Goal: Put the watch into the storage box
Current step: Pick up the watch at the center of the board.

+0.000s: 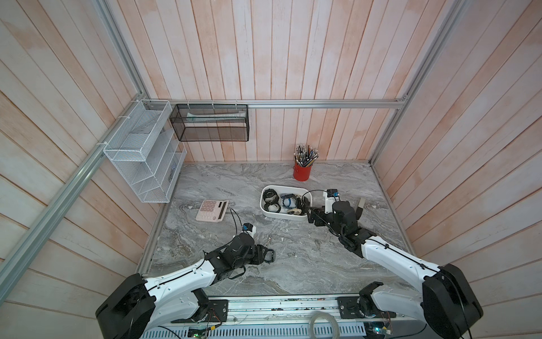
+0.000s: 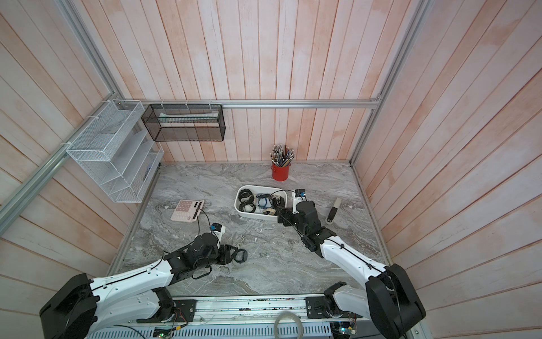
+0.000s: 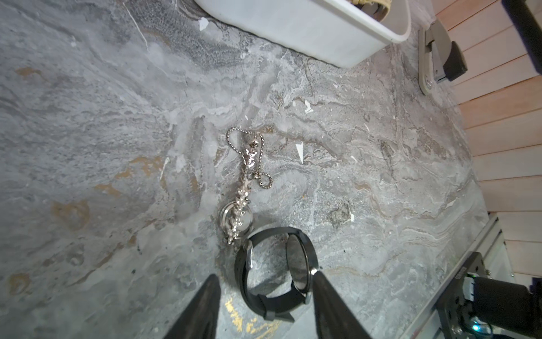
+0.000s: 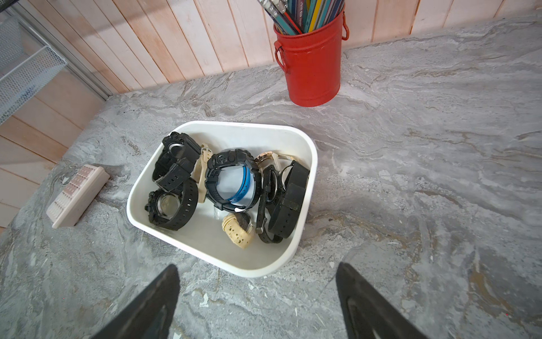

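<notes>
1. The calculator lies flat on the table, well to the left of the storage box, clear of both arms' paths.
2. The left gripper sits low on the table, left of the box, nearer the robot and well apart from it. Its jaws stand apart on either side of the watch. One finger touches the case and the other stops short of the strap, so nothing is clamped yet. The watch stands on edge with its strap looped, which likely explains the sideways approach: a pinch across the loop would catch case and band together.
3. A silver keychain lies between the watch and the box, its ring just beside the strap. It could be dragged along on the lift.
4. The box already holds several watches, piled mostly toward its far side, with bare floor near the robot for one more. The task's watch is still outside it.
5. The red pen cup stands beyond the box, by the wall.
6. The right gripper hovers at the box's right end, jaws wide apart and empty, probably waiting.
7. A stapler lies to the right of the box.
</notes>
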Action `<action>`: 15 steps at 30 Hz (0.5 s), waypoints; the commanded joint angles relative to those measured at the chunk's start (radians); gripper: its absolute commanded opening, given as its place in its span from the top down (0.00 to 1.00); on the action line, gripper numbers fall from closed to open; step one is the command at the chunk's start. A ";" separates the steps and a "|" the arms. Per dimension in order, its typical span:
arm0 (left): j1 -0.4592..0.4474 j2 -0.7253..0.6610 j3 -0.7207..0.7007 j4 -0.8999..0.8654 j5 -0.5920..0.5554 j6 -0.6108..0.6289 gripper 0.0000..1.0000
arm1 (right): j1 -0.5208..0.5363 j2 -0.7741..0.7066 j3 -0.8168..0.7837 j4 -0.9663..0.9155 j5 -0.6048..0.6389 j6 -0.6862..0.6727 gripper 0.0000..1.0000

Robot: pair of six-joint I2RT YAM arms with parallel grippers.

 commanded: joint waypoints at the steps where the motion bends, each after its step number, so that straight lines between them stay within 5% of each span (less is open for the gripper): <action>1: -0.015 0.034 0.021 -0.033 -0.029 0.018 0.55 | -0.002 -0.008 0.007 -0.013 0.027 0.003 0.14; 15: -0.031 0.169 0.061 -0.014 -0.001 0.048 0.65 | -0.003 -0.001 0.007 -0.010 0.036 0.009 0.14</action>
